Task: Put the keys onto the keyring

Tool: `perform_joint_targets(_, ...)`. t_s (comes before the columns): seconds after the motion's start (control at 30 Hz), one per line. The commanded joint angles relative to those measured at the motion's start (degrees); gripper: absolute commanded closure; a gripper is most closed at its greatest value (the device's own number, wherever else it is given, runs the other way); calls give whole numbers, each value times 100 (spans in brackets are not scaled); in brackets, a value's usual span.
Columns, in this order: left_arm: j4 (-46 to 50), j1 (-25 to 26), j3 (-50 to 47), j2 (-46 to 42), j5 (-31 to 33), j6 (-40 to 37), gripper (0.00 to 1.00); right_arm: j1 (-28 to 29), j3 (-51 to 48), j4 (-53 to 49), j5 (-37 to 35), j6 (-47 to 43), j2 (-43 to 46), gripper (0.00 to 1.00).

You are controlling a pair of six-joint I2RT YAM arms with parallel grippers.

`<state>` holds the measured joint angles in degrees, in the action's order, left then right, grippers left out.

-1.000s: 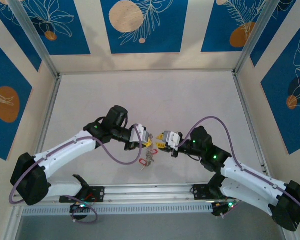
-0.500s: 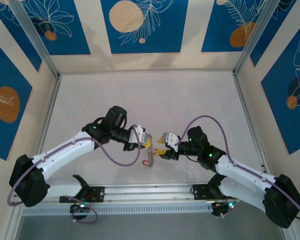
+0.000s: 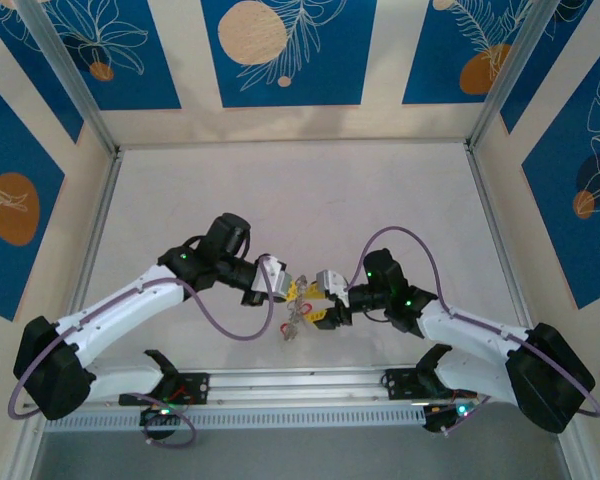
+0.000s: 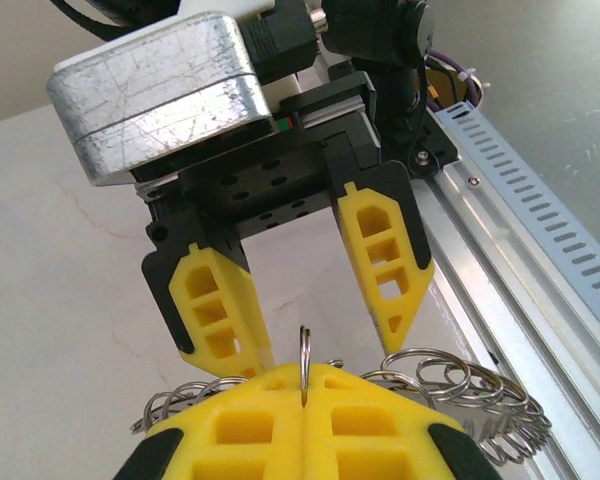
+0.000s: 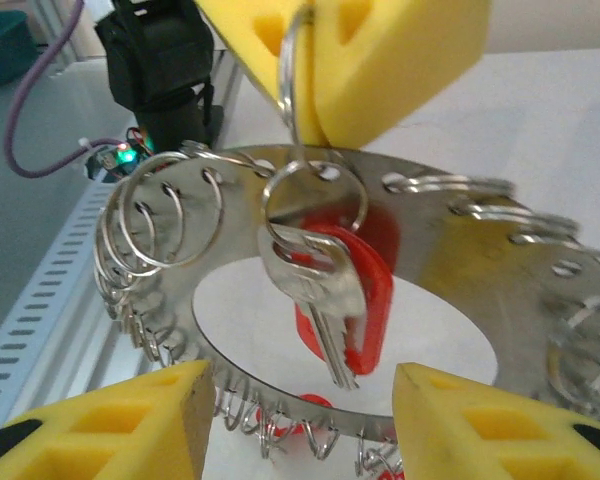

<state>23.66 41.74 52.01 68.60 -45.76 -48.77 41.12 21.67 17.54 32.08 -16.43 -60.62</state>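
My left gripper (image 4: 305, 400) is shut on a small split ring (image 5: 288, 95) that hangs from the keyring (image 5: 450, 240), a flat silvery disc edged with wire loops (image 4: 460, 385). It holds the keyring up above the table (image 3: 294, 320). One of the keys (image 5: 315, 290), silver with a red tag (image 5: 370, 300), dangles from that split ring across the central hole. A second red piece (image 5: 315, 405) peeks out below the rim. My right gripper (image 5: 300, 420) is open and faces the keyring, its fingers (image 4: 385, 260) either side of the hanging key without touching it.
The two grippers meet nose to nose (image 3: 305, 295) near the table's front middle. The aluminium rail and slotted cable duct (image 4: 540, 250) run just behind them at the near edge. A purple cable (image 3: 220, 320) loops off the left arm.
My right gripper has moved lower beside the left gripper and its jaws have widened. The keyring and left gripper have barely moved.
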Motion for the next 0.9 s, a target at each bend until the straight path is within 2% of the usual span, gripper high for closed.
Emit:
perform_joint_targets(0.0,95,-30,203,-110,-423,-233,100,110,214,246,313,133,-35,49)
perform_joint_targets(0.1,134,-26,218,-109,-454,-247,100,191,202,448,359,194,-152,53)
perform_joint_targets(0.17,122,-16,200,-137,-430,-238,100,207,218,502,343,256,-209,58)
perform_joint_targets(0.33,164,-19,205,-138,-384,-255,100,211,209,583,316,276,-248,80)
perform_joint_targets(0.43,160,-25,195,-117,-322,-264,100,186,202,367,268,236,-109,86)
perform_joint_targets(0.53,177,-26,197,-96,-287,-251,100,71,127,313,246,220,48,100)
perform_joint_targets(0.7,169,-16,204,-24,-183,-207,100,-72,30,156,176,238,398,100)
perform_joint_targets(0.87,178,-22,193,20,13,-206,100,-139,180,-437,-88,13,700,100)
